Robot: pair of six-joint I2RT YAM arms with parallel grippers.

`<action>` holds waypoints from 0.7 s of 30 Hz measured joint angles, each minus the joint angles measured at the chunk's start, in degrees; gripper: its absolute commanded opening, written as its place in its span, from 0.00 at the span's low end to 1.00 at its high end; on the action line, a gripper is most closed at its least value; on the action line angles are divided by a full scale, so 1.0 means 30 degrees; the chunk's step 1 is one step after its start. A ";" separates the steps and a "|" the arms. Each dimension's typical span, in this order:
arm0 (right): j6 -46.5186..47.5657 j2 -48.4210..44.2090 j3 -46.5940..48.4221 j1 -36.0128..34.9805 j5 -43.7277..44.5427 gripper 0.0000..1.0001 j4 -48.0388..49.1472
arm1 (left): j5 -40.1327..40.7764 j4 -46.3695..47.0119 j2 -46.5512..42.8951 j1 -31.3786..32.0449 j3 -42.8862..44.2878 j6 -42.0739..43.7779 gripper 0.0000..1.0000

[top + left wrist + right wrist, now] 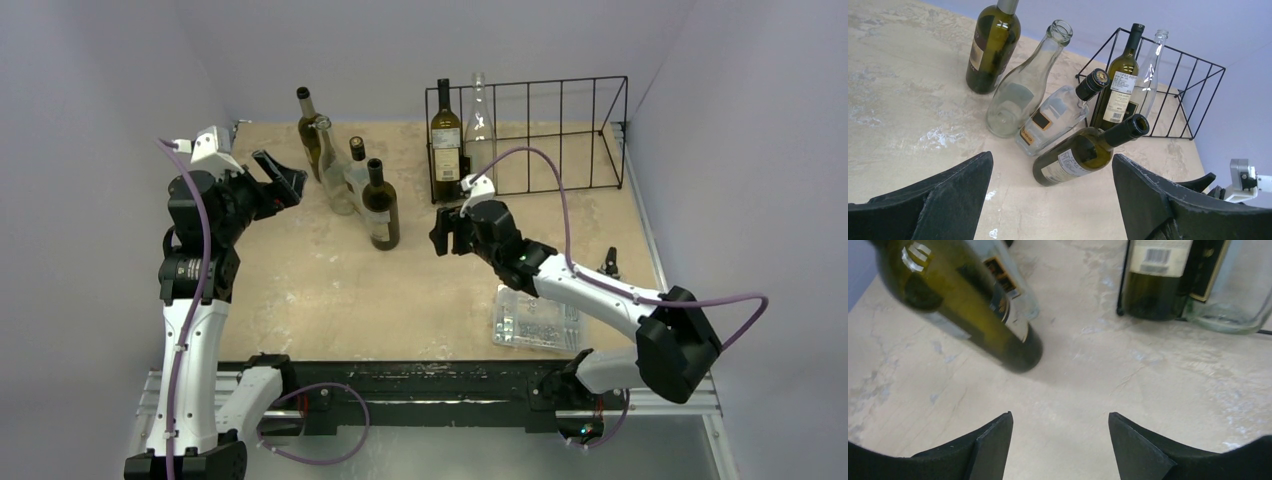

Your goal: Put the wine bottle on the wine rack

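At lower right a clear parts box (538,320) lies on the table (300,290). Both the right gripper (440,235), centre, and the left gripper (288,180), mid-left, gape wide, empty. Between them stands the dark wine bottle (380,205). The wine rack (560,140), upper right, holds two bottles (446,140) at its left end.

Four bottles bunched left-centre on the beige table (300,290): dark green labelled bottle (381,205) nearest, clear black-capped flask (356,172), clear uncapped bottle (335,170), olive bottle (308,130) at back; gaps among them tight. Bare strip between bunch and black wire wine rack (562,135). Rack's two left slots taken by green white-labelled bottle (446,140) and slim clear bottle (480,125); slots to their right open. Clear plastic parts box (538,320) near-right.
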State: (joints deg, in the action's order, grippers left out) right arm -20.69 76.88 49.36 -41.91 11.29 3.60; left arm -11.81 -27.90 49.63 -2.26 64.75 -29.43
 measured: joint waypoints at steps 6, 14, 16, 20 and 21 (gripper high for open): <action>-0.0328 0.0452 -0.0459 -0.1770 -0.0189 0.80 0.0823 | -0.0015 0.0007 0.0000 0.0000 0.0000 -0.0015 0.89; -0.0634 0.1719 -0.0503 -0.2871 -0.0189 0.94 0.3089 | -0.0240 0.0015 0.0015 0.0000 0.0000 -0.0073 0.89; -0.0641 0.2237 -0.0495 -0.2973 -0.0182 0.96 0.3730 | -0.0342 0.0022 0.0036 0.0000 0.0000 -0.0138 0.89; -0.0648 0.3067 -0.0182 -0.3133 -0.0153 0.97 0.4503 | -0.0328 0.0029 0.0044 0.0022 0.0000 -0.0153 0.89; -0.0648 0.3388 0.0146 -0.3133 -0.0160 0.97 0.4590 | -0.0270 0.0036 0.0044 0.0036 -0.0007 -0.0138 0.89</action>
State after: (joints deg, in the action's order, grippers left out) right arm -22.63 87.05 49.80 -51.31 10.81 17.37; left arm -12.62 -27.79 49.76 -2.15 64.73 -29.85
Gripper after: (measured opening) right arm 0.966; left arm 0.889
